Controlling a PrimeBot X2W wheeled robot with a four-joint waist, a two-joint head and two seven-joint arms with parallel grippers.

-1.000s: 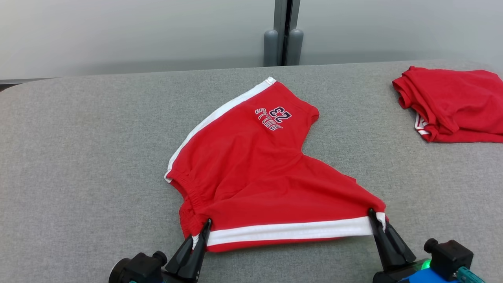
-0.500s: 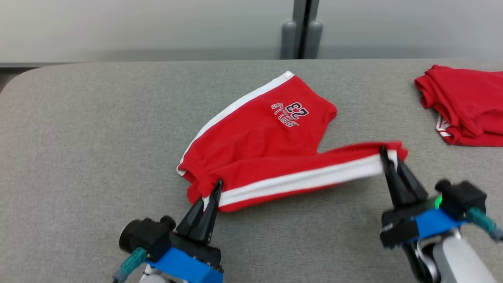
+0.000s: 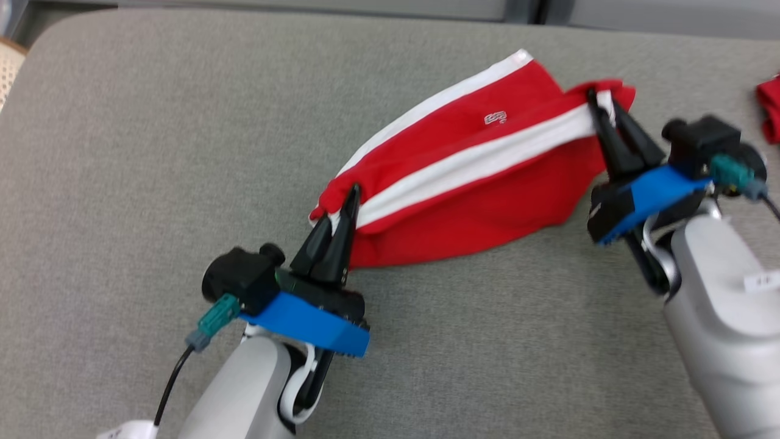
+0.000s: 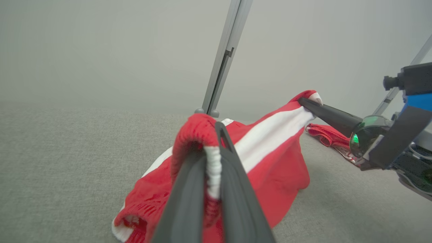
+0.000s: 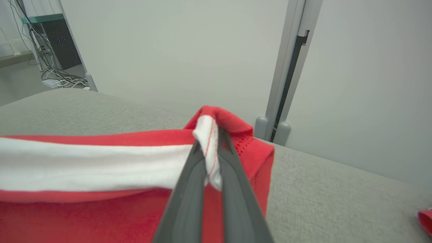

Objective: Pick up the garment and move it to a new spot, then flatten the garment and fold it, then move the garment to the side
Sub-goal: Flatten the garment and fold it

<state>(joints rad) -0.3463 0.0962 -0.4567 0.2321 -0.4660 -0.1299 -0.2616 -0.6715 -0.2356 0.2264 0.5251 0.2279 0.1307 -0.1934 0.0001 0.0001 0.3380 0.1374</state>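
Both arms have lifted the near white stripe (image 3: 463,166) off the grey fabric-covered tabletop (image 3: 122,152) and swung it toward the far white side stripe (image 3: 426,113). The raised leg now hides most of the printed number (image 3: 495,117), which was plain a second ago. The head camera has dipped as well, so part of the shift is its own.

The red jersey shorts with white side stripes (image 3: 487,201) hang half folded. Their far leg lies on the tabletop under that far stripe, and the near leg is in the air just short of it. The left end effector (image 3: 352,194) is clamped on the gathered waistband end, and the right end effector (image 3: 600,100) is pinched on the hem end, with the cloth stretched fairly straight between them.

The fold itself seems to be under way. To land it cleanly, I would keep that tension and bring the held stripe down along the far stripe, waistband to waistband and hem to hem. Both ends should be lowered together, and neither let go until the cloth rests. Slack sagging below the far stripe could crease underneath, and pulling too far could drag the lower leg
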